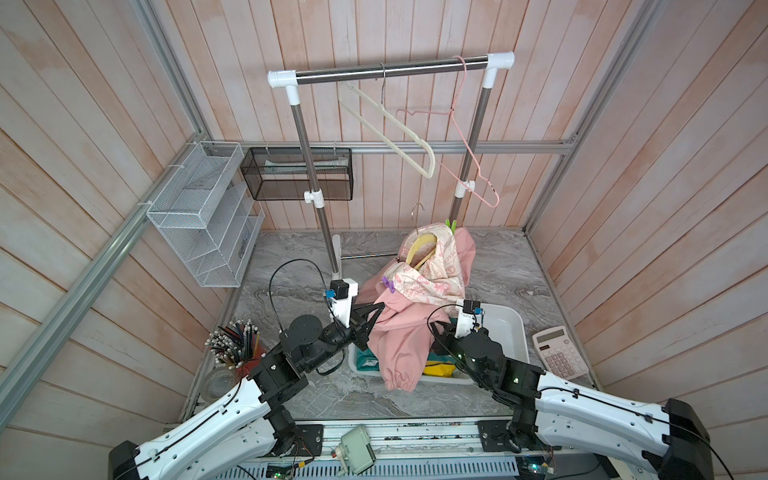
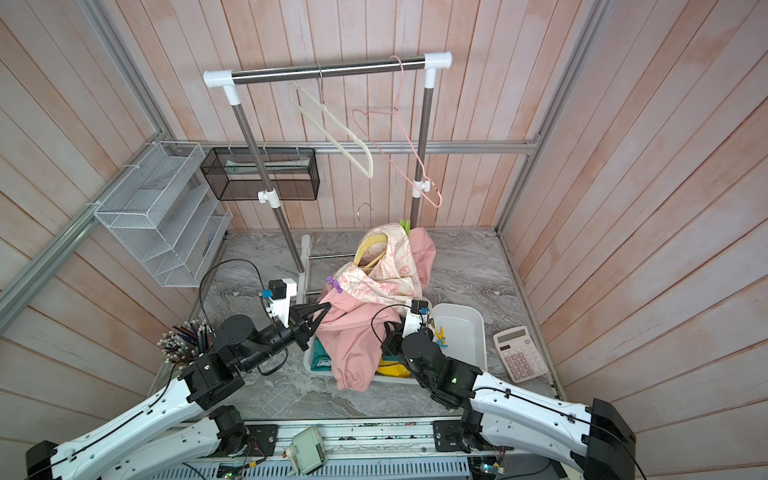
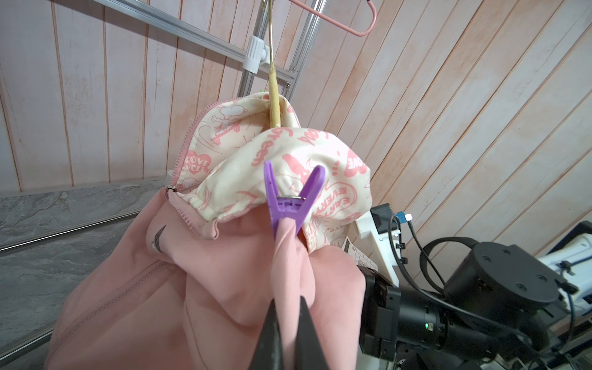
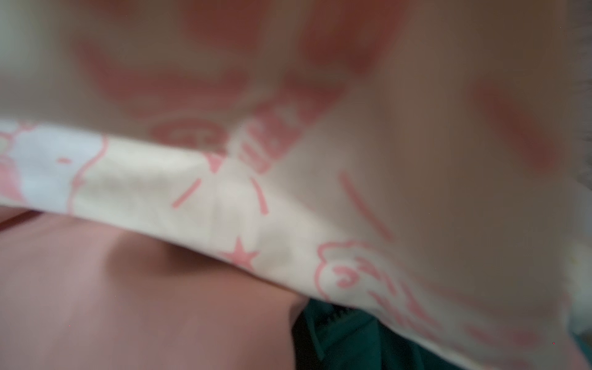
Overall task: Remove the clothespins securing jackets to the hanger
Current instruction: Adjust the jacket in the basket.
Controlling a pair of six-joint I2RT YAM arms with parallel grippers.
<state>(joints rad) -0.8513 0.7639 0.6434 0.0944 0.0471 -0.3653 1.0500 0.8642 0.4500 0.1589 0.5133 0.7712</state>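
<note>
Left gripper [image 3: 286, 302] is clamped on a fold of the pink jacket [image 3: 134, 304], just below the purple clothespin [image 3: 288, 205] biting that same fold. Right gripper [image 2: 390, 332] is closed too, buried under the cloth by the white tray [image 2: 473, 328]. On what, I can't tell. It looks like the purple pin's turn: its splayed handles need squeezing, then a pull clear. The green clothespin [image 1: 451, 225] waits up by the hanger [image 1: 419, 245]. The lining [image 3: 224, 153] reads "LOVE" in a heart, and "PEACE" in both top views.

Pink plank walls [image 1: 124, 104], grey marble floor [image 1: 498, 270]
</note>
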